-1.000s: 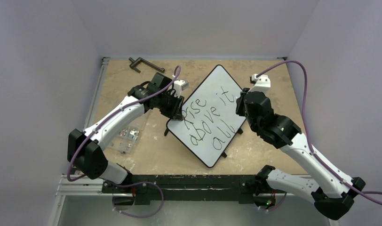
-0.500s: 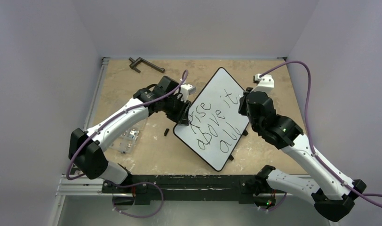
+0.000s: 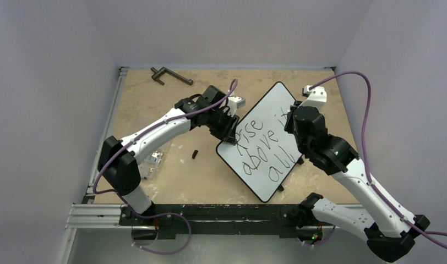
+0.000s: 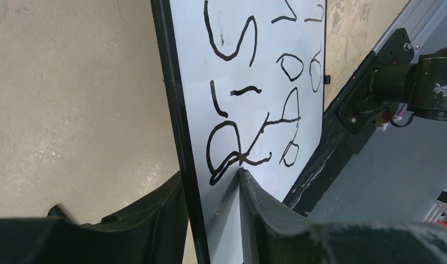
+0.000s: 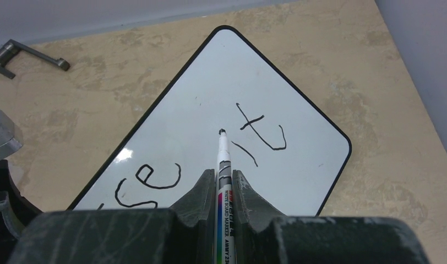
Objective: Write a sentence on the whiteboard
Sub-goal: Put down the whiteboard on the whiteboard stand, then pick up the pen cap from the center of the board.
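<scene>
The whiteboard (image 3: pixel 265 110) lies slanted on the table, black-rimmed, with the sentence (image 3: pixel 263 147) "Rise above it all" in black marker. It also shows in the left wrist view (image 4: pixel 265 33) and the right wrist view (image 5: pixel 221 82). My left gripper (image 3: pixel 230 135) is shut on the board's left rim (image 4: pixel 174 110), one finger under it and one on its face by the "R". My right gripper (image 3: pixel 294 114) is shut on a white board marker (image 5: pixel 223 165), uncapped, its tip pointing at the board near "it" (image 5: pixel 262 132), seemingly just above the surface.
A small black cap (image 3: pixel 194 154) lies on the table left of the board. A clear plastic piece (image 3: pixel 153 160) lies under the left arm. A dark metal clamp (image 3: pixel 169 74) rests at the back left. The table's metal rail (image 3: pixel 210 214) runs along the front.
My left gripper has dragged the whiteboard to the right across the table. My right arm has shifted right with it, marker still held. The black cap now lies exposed.
</scene>
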`<state>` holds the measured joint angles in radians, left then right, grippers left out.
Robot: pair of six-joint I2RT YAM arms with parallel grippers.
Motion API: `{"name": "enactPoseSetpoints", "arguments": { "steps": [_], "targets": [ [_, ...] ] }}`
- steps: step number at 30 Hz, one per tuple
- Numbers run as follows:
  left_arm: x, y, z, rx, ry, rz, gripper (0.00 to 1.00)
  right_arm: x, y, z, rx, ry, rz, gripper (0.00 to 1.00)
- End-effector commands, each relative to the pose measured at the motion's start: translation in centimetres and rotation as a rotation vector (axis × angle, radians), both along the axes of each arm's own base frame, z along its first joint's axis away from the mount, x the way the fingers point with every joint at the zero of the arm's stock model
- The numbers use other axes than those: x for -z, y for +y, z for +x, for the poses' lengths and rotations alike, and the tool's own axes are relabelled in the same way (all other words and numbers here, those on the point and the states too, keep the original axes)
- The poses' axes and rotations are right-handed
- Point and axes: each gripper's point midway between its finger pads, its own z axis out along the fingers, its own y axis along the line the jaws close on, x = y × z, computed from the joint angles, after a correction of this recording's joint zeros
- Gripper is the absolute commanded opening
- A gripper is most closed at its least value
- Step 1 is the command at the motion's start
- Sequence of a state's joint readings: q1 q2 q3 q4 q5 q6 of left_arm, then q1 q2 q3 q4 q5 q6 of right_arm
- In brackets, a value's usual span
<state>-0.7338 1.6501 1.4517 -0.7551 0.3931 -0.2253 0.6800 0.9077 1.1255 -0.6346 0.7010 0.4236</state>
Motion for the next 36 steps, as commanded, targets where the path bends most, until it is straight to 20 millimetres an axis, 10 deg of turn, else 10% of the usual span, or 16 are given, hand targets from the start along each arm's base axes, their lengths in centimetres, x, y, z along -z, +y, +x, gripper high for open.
{"name": "enactPoseSetpoints", "arguments": {
  "steps": [1,22,36],
  "targets": [
    [-1.5,-1.3,0.5,0.02,-0.04,-0.041,0.38,-1.4,-1.0,0.0,0.034,-0.044,-0.003,0.0],
    [-10.3,5.6,0.1,-0.105,-0.283,0.024,0.66,-2.8,-0.9,-0.3,0.01,-0.067,0.011,0.0],
    [-1.3,15.9,-1.8,-0.506,-0.249,0.251,0.59,-6.1,1.7,-1.5,-0.172,-0.151,0.129,0.0]
  ]
}}
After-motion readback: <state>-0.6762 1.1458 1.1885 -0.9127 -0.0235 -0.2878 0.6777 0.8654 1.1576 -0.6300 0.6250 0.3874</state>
